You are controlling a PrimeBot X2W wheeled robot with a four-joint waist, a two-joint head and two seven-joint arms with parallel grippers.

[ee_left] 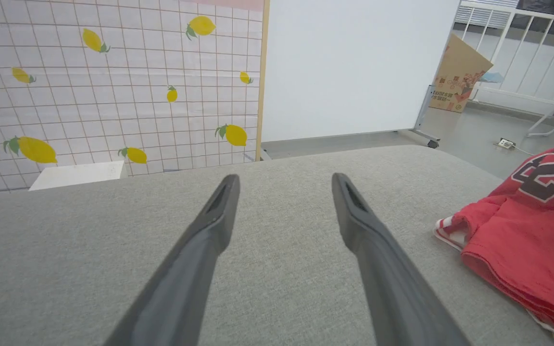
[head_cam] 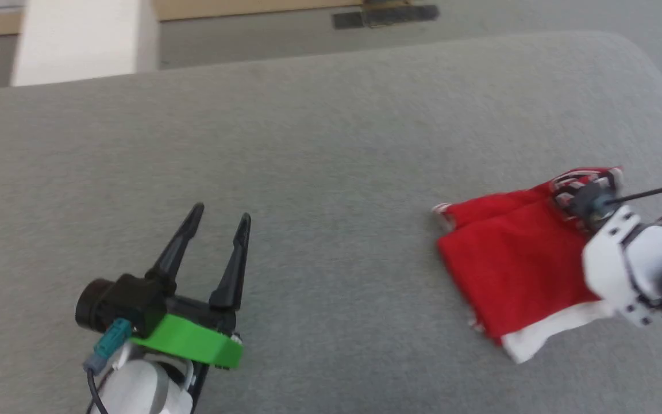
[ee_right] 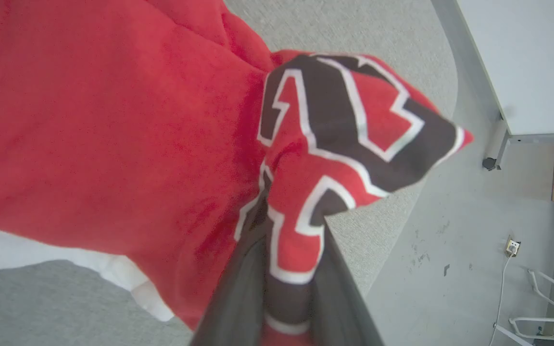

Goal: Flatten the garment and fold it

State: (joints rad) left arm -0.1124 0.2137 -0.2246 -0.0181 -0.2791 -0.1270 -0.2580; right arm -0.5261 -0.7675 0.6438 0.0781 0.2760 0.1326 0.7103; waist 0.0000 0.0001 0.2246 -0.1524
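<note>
A broad grey padded surface (head_cam: 331,126) fills the space in front of the robot, and the garment (head_cam: 509,264) sits far over on its right side, heaped in doubled red layers with a white sleeve (head_cam: 549,330) poking out at the near edge. The right gripper (ee_right: 292,240) pinches a bunch of the cloth at the black number (ee_right: 344,125) and holds it raised. The left gripper (head_cam: 220,217) hangs spread and empty over bare surface at the near left, well apart from the shirt. To my eye little is done: the shirt has yet to be spread flat, and all the folding remains.
</note>
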